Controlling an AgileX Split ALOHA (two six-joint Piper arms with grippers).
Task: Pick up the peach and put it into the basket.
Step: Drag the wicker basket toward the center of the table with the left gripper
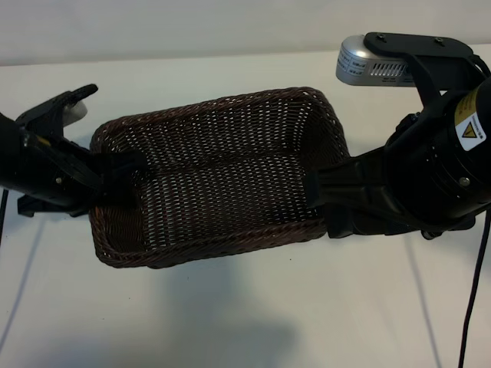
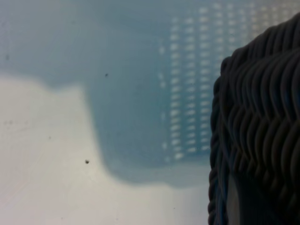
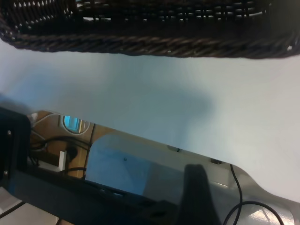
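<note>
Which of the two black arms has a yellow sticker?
The right arm, at the basket's right end: it bears the yellow sticker below a silver box. The left arm at the opposite end shows just a bit of yellow and silver.

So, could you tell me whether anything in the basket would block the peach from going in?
Nothing visible: the basket is bare inside, open-topped. The left gripper is at its left rim, the right gripper at its right end. The peach shows in no view.

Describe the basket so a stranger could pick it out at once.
On the white table, look between the two black arms. The basket sits there: a big rectangular tub of dark brown wicker with rounded corners and a braided rim, the only woven thing in sight.
</note>
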